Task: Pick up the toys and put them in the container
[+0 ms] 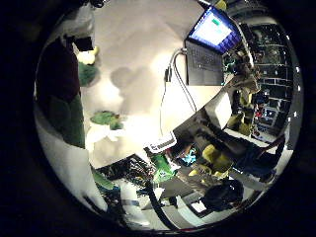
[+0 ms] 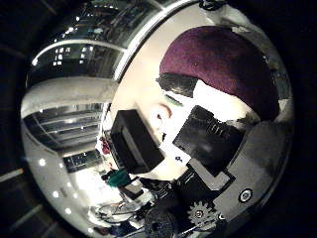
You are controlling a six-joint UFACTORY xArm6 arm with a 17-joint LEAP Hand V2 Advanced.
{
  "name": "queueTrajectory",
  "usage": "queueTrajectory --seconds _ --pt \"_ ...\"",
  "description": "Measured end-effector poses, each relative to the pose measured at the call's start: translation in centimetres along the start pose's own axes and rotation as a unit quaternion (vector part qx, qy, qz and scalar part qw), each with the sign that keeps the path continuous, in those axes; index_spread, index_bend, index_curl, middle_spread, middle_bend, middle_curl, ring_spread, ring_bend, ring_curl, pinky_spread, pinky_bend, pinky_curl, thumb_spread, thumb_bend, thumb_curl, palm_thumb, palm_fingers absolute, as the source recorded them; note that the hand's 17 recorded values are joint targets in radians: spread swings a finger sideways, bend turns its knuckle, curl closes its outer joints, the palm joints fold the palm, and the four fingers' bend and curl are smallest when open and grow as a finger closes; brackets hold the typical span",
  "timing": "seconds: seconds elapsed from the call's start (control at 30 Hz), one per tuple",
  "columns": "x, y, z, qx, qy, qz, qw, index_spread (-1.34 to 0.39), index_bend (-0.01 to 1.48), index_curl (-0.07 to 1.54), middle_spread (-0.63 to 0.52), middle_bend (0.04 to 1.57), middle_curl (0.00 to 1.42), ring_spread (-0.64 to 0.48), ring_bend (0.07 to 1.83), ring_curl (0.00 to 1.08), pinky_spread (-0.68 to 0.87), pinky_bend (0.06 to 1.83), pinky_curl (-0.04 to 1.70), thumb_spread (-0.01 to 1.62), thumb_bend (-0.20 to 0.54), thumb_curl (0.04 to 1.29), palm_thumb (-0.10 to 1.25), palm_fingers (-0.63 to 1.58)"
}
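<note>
white tabletop (image 1: 138, 59) holds one open laptop (image 1: 207, 44) and one green and white toy (image 1: 104, 123) lying flat. the hand (image 2: 208, 144) curls its fingers round one dark red toy (image 2: 223, 64), close to the palm.

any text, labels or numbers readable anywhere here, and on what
None can be read.
Laptop screen: lit window, its content too small and blurred to make out.
White tag beside the cables on the table: dark marks, illegible.
Maroon toy close to the robot hand: no print visible.
Green toy: no print visible.
</note>
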State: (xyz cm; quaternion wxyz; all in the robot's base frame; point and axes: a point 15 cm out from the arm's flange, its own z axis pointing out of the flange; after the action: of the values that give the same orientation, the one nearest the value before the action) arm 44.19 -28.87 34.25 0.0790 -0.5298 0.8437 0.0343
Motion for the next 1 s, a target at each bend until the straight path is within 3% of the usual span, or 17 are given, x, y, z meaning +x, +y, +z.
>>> queueTrajectory --seconds 0.27,0.5,0.73,0.9,0.93,1.0 --pt "-15.5 8.4 -4.7 0.019 -0.015 -0.120 0.992 -0.21 1.15 0.65 -0.12 1.27 0.58 -0.18 1.40 0.53 -0.25 1.23 0.66 1.00 -0.024 0.39 0.77 1.26" --pt "-29.2 15.7 -2.3 -0.014 -0.049 -0.211 0.976 -0.21 1.16 0.65 -0.12 1.28 0.57 -0.18 1.41 0.53 -0.25 1.21 0.69 1.00 -0.024 0.39 0.77 1.25" --pt "-39.7 18.1 1.3 0.046 -0.088 -0.279 0.955 -0.21 1.16 0.64 -0.11 1.28 0.56 -0.18 1.41 0.53 -0.25 1.21 0.71 1.00 -0.023 0.40 0.78 1.25" --pt "-43.0 18.6 5.3 0.089 -0.106 -0.299 0.944 -0.22 1.15 0.64 -0.11 1.27 0.56 -0.17 1.39 0.52 -0.28 1.16 0.69 1.00 -0.026 0.39 0.77 1.22" --pt "-43.0 18.7 6.7 0.094 -0.106 -0.301 0.943 -0.26 0.96 0.61 -0.13 1.22 0.54 -0.19 1.37 0.51 -0.37 1.11 0.66 1.01 -0.029 0.39 0.76 1.02" --pt "-42.0 19.8 10.0 0.084 -0.095 -0.309 0.942 -0.31 0.84 0.61 -0.16 1.11 0.52 -0.21 1.29 0.51 -0.37 1.09 0.68 1.01 -0.036 0.38 0.74 0.54"
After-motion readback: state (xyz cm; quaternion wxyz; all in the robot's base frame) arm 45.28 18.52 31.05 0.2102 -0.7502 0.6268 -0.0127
